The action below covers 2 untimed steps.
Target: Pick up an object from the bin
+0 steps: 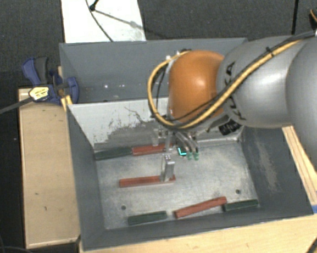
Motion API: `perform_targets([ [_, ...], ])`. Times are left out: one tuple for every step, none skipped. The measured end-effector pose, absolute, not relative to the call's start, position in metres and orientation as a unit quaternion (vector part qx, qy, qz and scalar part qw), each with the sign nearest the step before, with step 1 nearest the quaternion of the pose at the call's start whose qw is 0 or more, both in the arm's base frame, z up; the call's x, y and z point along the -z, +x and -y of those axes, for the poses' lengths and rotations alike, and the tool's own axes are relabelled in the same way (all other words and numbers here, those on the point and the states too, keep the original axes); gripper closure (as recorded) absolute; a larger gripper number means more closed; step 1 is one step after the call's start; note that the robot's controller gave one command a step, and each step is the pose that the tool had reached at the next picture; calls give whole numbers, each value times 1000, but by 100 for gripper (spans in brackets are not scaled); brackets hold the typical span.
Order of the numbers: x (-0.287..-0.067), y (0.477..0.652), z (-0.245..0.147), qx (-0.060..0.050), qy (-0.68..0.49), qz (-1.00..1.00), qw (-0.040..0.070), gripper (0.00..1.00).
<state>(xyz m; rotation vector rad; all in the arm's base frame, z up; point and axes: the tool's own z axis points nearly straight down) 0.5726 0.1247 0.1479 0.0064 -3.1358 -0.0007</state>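
Five bars [199,208] hug the walls of the bin [85,173], leaving bare floor around the middle red bar [141,181], over whose right end the gripper [168,173] stands, its opening impossible to tell.

Grey bin [87,179]: 3 red sticks [146,180], 3 green sticks [147,218]

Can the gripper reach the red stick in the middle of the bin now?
Probably yes: the gripper is at the right end of the red stick, and nothing lies on it.
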Motion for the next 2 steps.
perform_targets([
  [-66, 525, -122, 0, -18, 1000, 5, 0],
  [-71, 529, -122, 1, -20, 1000, -1, 100],
])
